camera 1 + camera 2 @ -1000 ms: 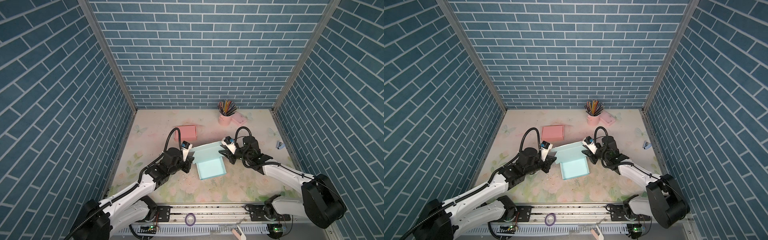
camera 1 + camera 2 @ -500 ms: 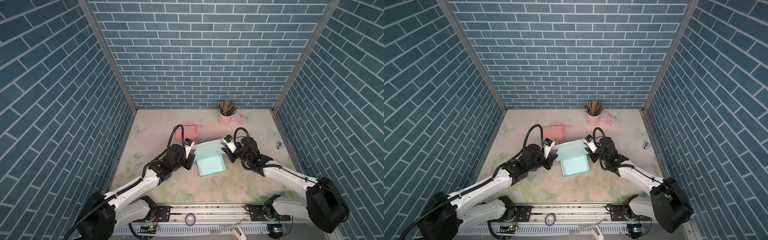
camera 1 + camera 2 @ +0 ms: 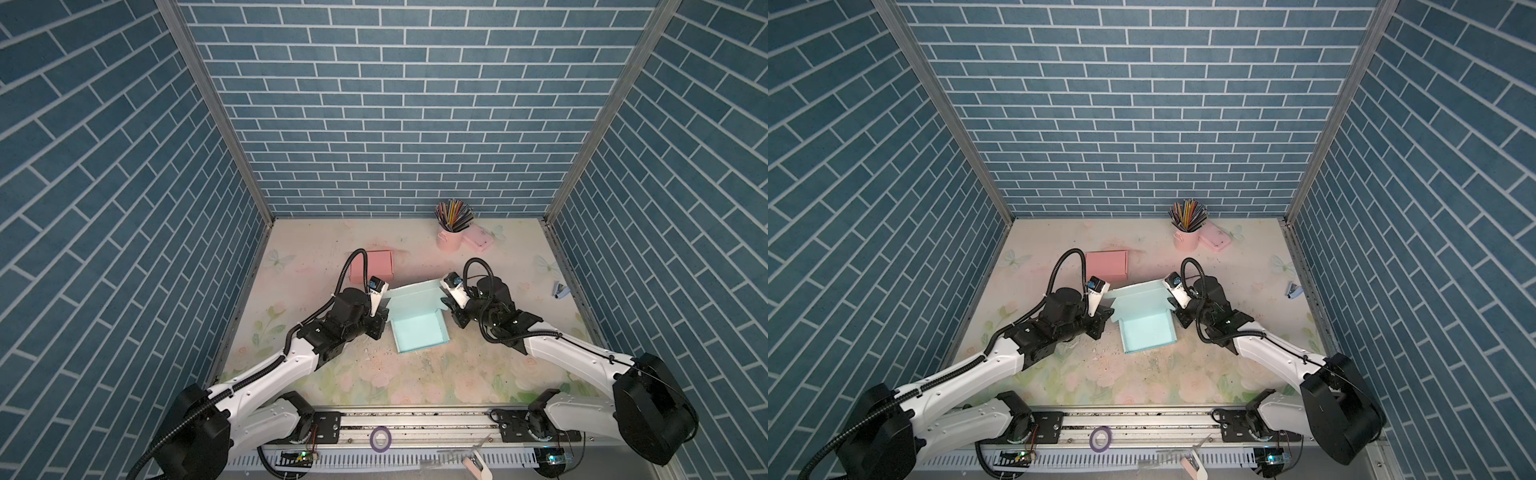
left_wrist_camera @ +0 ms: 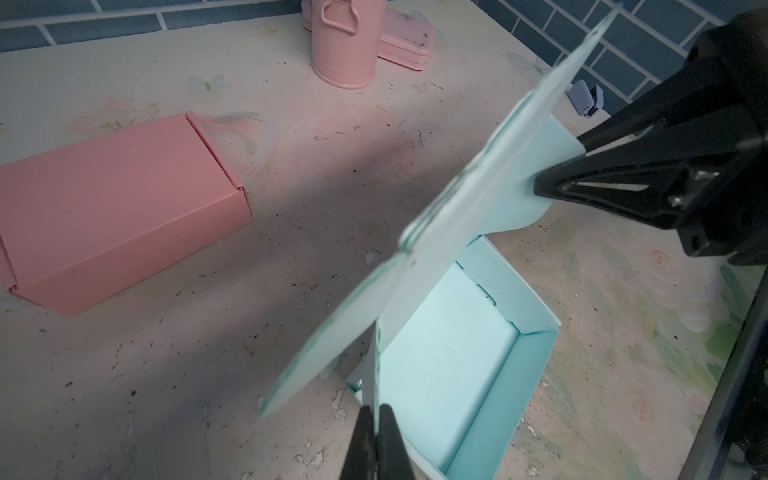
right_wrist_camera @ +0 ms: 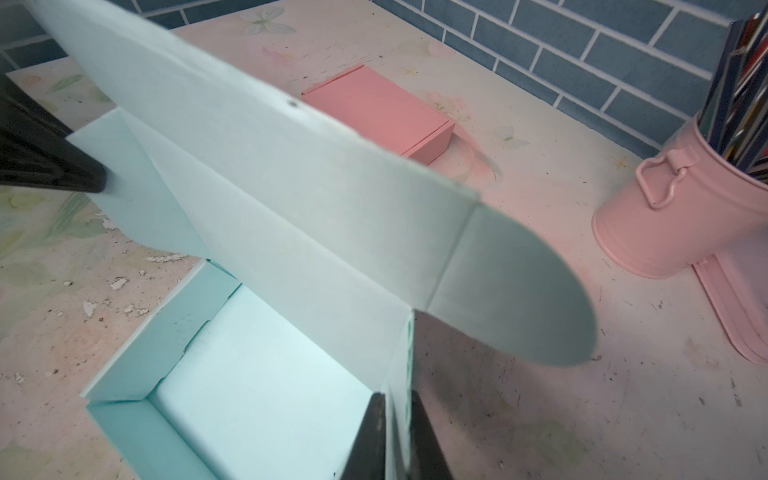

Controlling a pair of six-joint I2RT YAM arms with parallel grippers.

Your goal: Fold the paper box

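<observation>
The paper box (image 3: 419, 334) (image 3: 1147, 332) is a pale teal open tray on the floral table, its lid (image 4: 457, 208) (image 5: 291, 187) standing up at the far edge with rounded side tabs. My left gripper (image 3: 386, 318) (image 3: 1109, 318) (image 4: 377, 419) is shut on the left side flap of the box's raised lid. My right gripper (image 3: 446, 309) (image 3: 1173, 311) (image 5: 397, 409) is shut on the lid's right side flap. Each wrist view shows the other arm's fingers against the lid's tab: the right gripper's fingertips (image 4: 540, 187) and the left gripper's fingertips (image 5: 97, 183).
A folded pink box (image 3: 372, 266) (image 4: 116, 199) lies behind the left gripper. A pink cup of pencils (image 3: 451, 237) (image 5: 681, 208) and a flat pink case (image 3: 478, 240) stand at the back. A small stapler (image 3: 559, 289) lies at the right wall. A purple tape ring (image 3: 381, 438) sits on the front rail.
My left gripper has moved away from the front and to the right along the box's left side. The right gripper edged toward the back. The box shifted slightly.
</observation>
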